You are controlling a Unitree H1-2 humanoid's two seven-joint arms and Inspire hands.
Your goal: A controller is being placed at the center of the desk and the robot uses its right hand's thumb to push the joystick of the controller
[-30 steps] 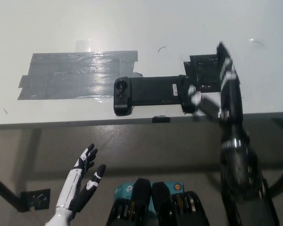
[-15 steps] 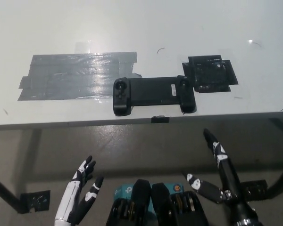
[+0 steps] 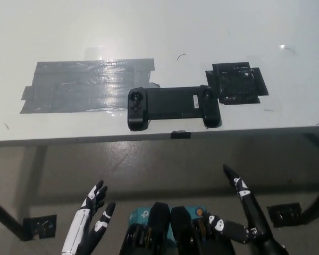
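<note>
A long black controller (image 3: 173,107) lies flat near the front edge of the white desk (image 3: 149,32), with a joystick (image 3: 136,96) at its left end and another joystick (image 3: 206,93) at its right end. My black right hand (image 3: 243,215) hangs open below the desk edge at the lower right, well clear of the controller. My white left hand (image 3: 90,223) rests open at the lower left, also below the desk.
A wide patch of grey tape (image 3: 85,85) covers the desk left of the controller. A black taped patch (image 3: 236,83) sits just right of it. A small black clip (image 3: 181,134) marks the desk's front edge.
My right hand has pulled back from the controller's right end and dropped below the desk edge. The left hand has sunk slightly. The controller has not moved.
</note>
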